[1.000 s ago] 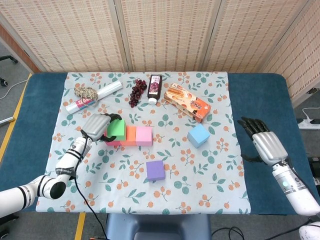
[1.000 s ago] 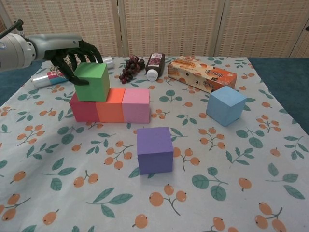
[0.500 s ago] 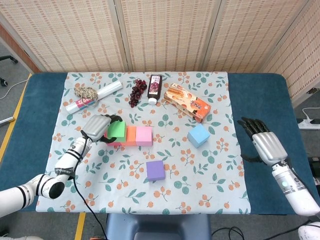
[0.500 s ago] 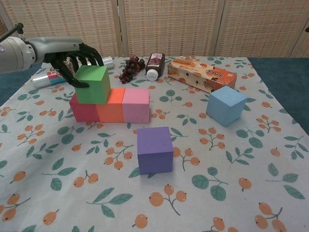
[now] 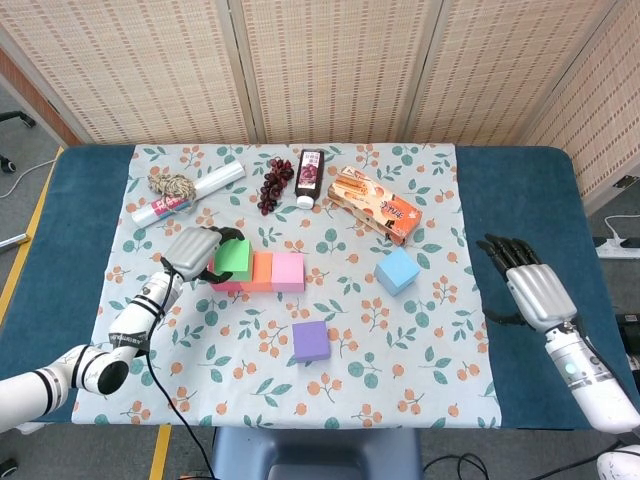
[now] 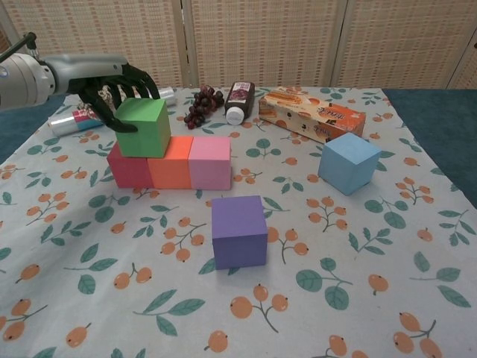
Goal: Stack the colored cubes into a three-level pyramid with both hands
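Chest view: green cube (image 6: 143, 127) atop red cube (image 6: 129, 168)

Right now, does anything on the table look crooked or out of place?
Only slightly. The green cube, held by the left hand, sits over the red cube and the orange cube but is off to the left, not centred on their seam. The blue cube is turned at an angle.

Blue-topped table (image 5: 85, 250) under a floral cloth (image 5: 420, 370), perhaps vinyl, cubes and groceries on it.
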You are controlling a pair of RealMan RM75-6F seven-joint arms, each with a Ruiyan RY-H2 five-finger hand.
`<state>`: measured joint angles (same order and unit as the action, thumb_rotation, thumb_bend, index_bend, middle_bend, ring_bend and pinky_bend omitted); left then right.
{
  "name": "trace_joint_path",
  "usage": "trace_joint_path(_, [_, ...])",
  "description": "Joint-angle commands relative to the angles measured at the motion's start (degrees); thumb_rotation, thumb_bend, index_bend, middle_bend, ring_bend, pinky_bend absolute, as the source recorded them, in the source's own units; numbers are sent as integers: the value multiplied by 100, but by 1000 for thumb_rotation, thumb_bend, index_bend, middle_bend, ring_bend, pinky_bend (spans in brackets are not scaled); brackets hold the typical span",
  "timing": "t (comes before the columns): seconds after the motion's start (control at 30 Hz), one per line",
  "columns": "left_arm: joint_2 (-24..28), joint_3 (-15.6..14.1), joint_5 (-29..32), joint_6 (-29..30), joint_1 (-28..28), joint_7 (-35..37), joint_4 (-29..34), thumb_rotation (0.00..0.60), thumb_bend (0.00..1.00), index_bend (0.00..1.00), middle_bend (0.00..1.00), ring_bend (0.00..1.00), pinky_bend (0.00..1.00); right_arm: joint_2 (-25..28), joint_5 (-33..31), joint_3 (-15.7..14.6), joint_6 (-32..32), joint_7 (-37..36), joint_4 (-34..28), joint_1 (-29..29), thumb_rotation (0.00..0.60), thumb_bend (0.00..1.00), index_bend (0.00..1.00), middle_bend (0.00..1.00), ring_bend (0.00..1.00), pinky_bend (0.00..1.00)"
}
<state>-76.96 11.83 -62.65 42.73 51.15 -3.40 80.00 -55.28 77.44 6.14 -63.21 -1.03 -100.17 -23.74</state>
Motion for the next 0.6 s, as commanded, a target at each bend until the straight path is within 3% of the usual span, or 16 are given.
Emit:
trace_joint_path(0.03, [-14, -11, -1, -27, 9, 12, -23, 600, 306, 308, 406, 363, 368, -5, 8, -1, 2, -2, 4, 3, 600, 63, 0, 0, 0, 0])
trace_joint_path(0.3, [-69, -34, -2, -46, 24, 14, -101, 600, 305, 297, 400, 362, 367, -5, 17, 10, 7, -7, 5, 10, 600, 62, 0, 0, 0, 0])
trace_joint_path(0.6, [-76, -49, 51, -30, 15, -25, -73, 600, 306, 182, 296, 303, 367, -17, 40, 9, 10, -60, 42, 26, 600, 62, 0, 0, 0, 0])
